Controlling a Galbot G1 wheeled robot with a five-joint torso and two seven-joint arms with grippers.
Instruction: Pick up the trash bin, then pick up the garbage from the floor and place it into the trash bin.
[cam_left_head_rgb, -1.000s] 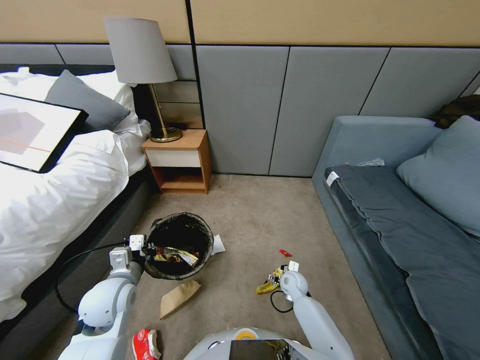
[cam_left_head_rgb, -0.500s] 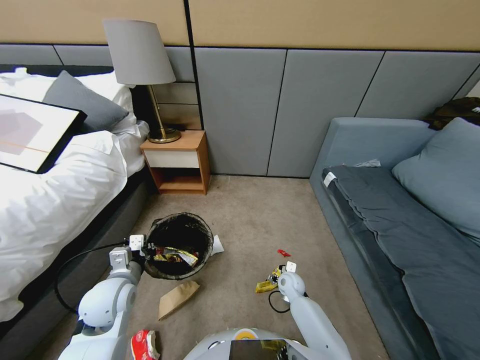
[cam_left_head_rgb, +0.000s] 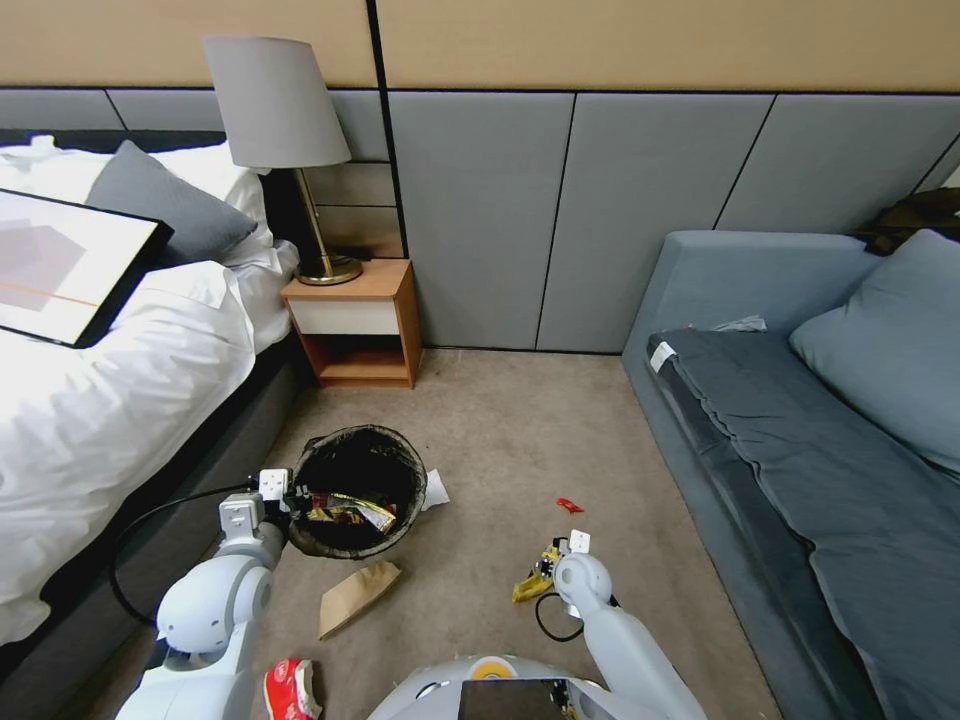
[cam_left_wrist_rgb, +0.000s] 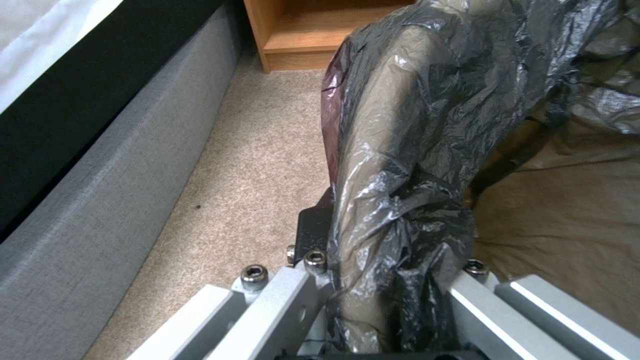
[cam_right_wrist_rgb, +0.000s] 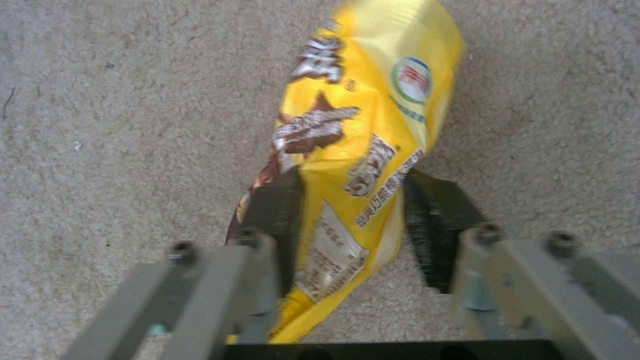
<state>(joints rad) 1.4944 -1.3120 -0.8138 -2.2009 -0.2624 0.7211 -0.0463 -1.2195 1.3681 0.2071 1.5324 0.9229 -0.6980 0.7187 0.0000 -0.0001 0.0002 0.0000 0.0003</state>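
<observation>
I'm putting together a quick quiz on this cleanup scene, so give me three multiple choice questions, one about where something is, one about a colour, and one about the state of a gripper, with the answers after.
1. Where does the flat brown paper bag lie?
A. On the bed
B. On the carpet near the trash bin
C. On the sofa

2. What colour is the snack packet between the right gripper's fingers?
A. Yellow
B. Blue
C. Green

3. What is the left gripper doing?
A. Hanging open above the nightstand
B. Shut on the bin's rim with its black liner
C. Resting on the bed

Answers:
1. B, the head view shows the bag on the carpet just on the robot's side of the bin.
2. A, the right wrist view shows a yellow packet between the pads.
3. B, the left wrist view shows the fingers clamped on the liner-covered rim.
</observation>
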